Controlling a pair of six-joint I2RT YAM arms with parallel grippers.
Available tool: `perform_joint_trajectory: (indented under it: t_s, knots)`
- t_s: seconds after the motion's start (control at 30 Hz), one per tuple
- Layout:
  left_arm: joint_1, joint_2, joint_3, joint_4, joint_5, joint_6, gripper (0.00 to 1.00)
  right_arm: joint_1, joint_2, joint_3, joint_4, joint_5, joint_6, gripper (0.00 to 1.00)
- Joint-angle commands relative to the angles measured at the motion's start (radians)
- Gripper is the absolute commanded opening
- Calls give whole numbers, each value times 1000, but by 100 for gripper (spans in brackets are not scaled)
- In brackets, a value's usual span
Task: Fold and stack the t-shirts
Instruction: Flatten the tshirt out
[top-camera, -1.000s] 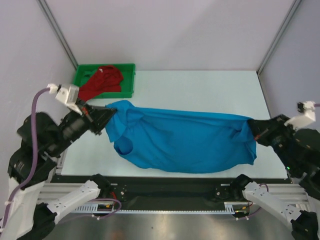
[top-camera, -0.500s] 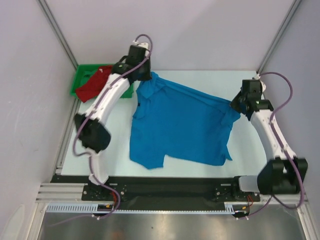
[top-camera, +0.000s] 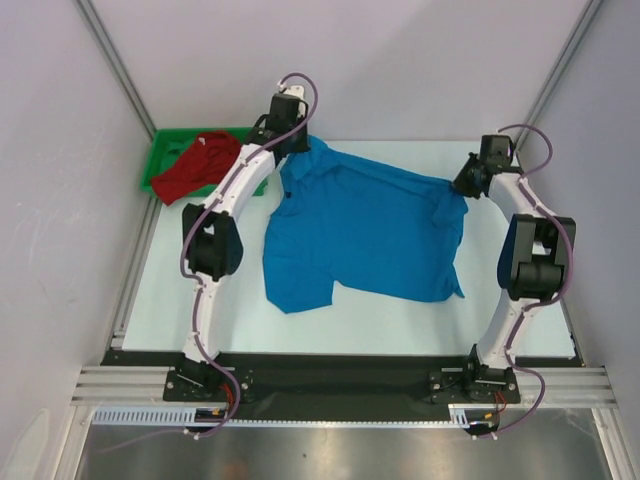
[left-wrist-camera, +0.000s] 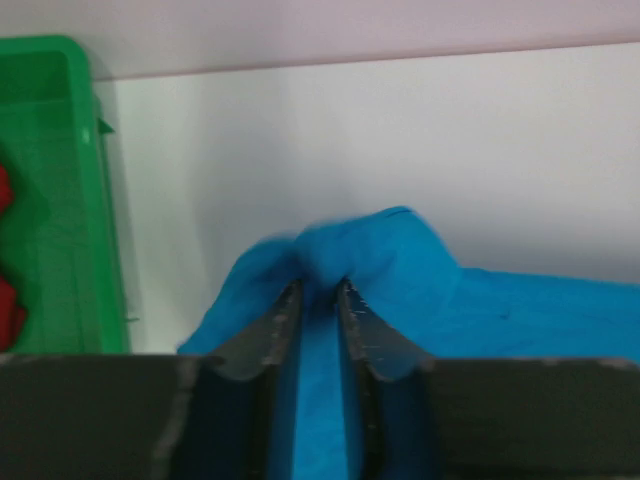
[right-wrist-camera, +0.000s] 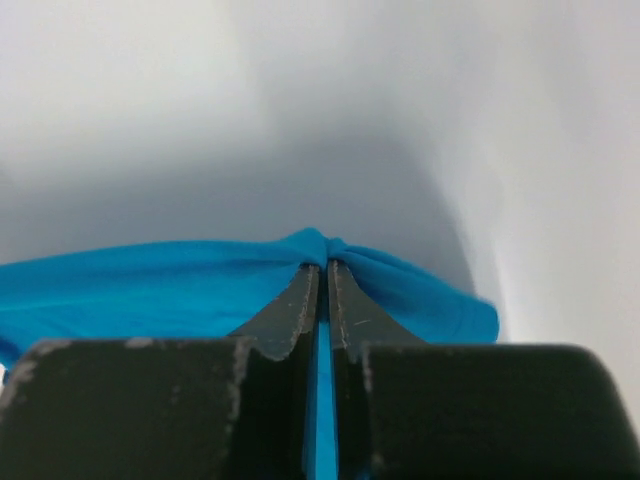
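Blue t-shirt (top-camera: 370, 235): drawn slightly farther back across tabletop (top-camera: 400, 320).
Left pincer (left-wrist-camera: 318, 290): letting go of its far-left corner.
Right pincer (right-wrist-camera: 322, 268): clamped on its right corner.

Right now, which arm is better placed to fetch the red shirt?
Likely left: the left gripper is releasing the blue shirt beside the green tray holding the red shirt; the right gripper is far off.

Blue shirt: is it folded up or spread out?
Spread out, not folded. The blue shirt lies open across the table, wrinkled, while the left gripper releases and the right gripper pinches its far edge.
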Motion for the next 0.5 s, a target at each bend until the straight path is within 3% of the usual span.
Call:
perform_joint_trajectory:
  t_s: [0.0,0.03,0.1,0.13,0.17,0.2,0.3,0.47]
  knots:
    - [36,-57,2,83,-67,12,29,-39,77,128,7,10,-55,10]
    - [36,-48,14,62,-79,14,39,-45,110,214,-27,15,-59,21]
    - [36,-23,109,-63,-116,1,44,-50,182,297,-143,70,-73,36]
    - [36,-17,141,-110,-134,-5,48,-51,202,343,-198,96,-82,54]
    - [37,-29,163,-150,-160,-17,61,-53,217,432,-257,125,-84,57]
    - [37,-60,146,-203,-165,-49,67,-53,226,448,-347,154,-85,60]
    - [34,-251,-79,-206,-145,-127,69,-56,112,329,-384,165,-56,65]
    - [11,-669,-666,-46,-38,-235,56,-102,-201,-81,-268,78,30,67]
